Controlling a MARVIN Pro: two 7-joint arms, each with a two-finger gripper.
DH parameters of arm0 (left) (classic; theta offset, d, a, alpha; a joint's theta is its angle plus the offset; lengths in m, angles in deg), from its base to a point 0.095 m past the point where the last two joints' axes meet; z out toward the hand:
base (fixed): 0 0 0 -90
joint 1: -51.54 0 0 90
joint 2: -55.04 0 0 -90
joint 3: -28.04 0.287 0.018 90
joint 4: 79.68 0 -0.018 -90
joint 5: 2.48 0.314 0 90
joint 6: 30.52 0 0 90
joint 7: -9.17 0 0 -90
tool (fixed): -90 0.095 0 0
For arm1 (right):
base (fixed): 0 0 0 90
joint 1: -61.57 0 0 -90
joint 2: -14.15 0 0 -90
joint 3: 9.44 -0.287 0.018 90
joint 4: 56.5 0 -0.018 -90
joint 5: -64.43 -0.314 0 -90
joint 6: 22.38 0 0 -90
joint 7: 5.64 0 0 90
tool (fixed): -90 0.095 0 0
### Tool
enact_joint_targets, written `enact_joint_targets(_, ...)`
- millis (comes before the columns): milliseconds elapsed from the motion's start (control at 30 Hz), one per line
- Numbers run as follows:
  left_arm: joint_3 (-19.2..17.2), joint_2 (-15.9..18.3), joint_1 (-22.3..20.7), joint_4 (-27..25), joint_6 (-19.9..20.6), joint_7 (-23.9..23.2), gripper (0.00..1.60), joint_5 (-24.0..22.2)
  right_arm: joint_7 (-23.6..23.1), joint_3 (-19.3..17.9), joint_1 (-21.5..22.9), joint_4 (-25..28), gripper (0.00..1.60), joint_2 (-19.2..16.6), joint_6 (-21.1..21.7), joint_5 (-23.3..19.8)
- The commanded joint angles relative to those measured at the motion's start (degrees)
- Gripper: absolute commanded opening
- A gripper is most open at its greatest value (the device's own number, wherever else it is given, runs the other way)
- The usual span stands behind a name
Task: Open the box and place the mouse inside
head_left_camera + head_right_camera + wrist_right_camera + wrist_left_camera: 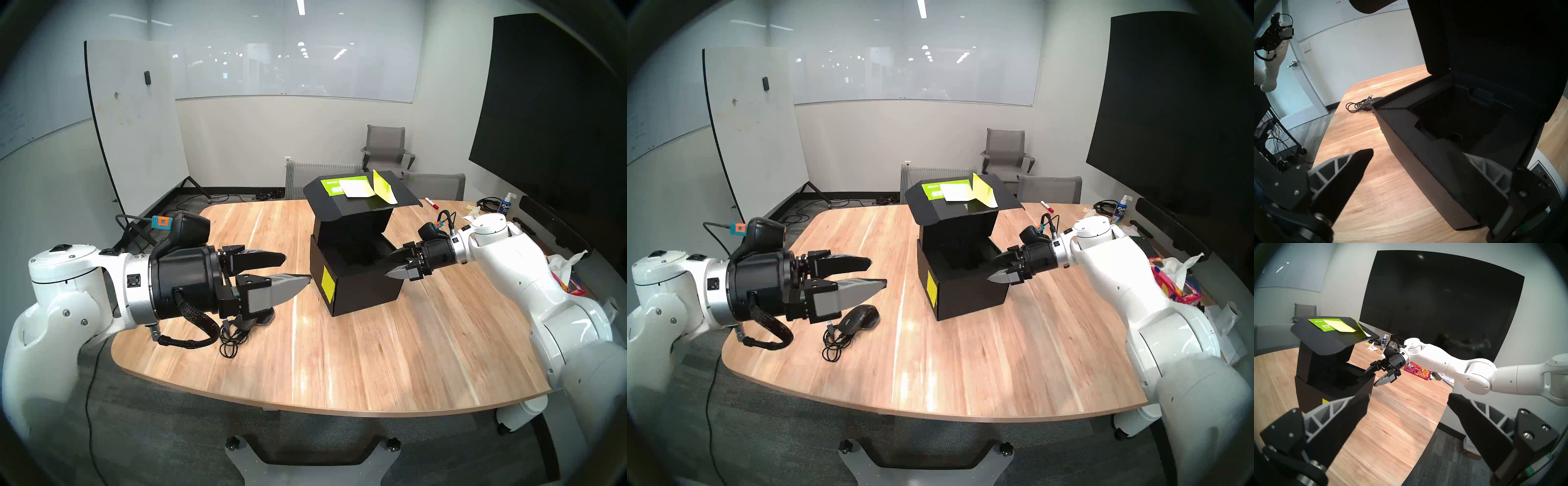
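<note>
The black box (366, 288) stands mid-table with its lid (359, 200) raised; the lid carries a green label and yellow notes. Its black moulded insert (1457, 118) shows inside and is empty. The black mouse (861, 317) lies on the table left of the box, its coiled cable (834, 342) beside it. My left gripper (877, 273) hovers open above the mouse, pointing at the box (1330, 387). My right gripper (389, 267) is open at the box's right wall (1423, 161), one finger over the rim and one outside. Neither gripper holds anything.
A red floral tissue box (1417, 370), crumpled tissues and a keyboard (1146, 246) crowd the table's right edge. A spray bottle (505, 203) and red marker (432, 203) lie at the back right. Chairs stand behind the table (339, 356); a whiteboard stands back left.
</note>
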Motion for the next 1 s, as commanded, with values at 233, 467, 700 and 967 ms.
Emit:
enact_joint_targets(233, -0.2, -0.1, 0.0, -0.4, 0.0, 0.1, 1.60, 0.1, 0.1, 1.3, 3.4, -1.7, 1.60, 2.5, 0.2, -1.9)
enact_joint_targets(467, -0.2, -0.1, -0.1, -0.4, 0.1, 0.1, 1.60, 0.1, 0.1, 2.3, 3.4, -1.7, 1.60, 2.9, 0.4, -2.8)
enact_joint_targets(700, -0.2, -0.1, -0.1, -0.4, 0.1, 0.1, 1.60, 0.1, 0.1, 3.2, 3.5, -1.6, 1.60, 3.5, 0.8, -3.8)
enact_joint_targets(967, -0.2, -0.2, -0.1, -0.4, 0.2, 0.1, 1.60, 0.1, 0.1, 4.1, 3.7, -1.5, 1.60, 4.1, 1.2, -4.9)
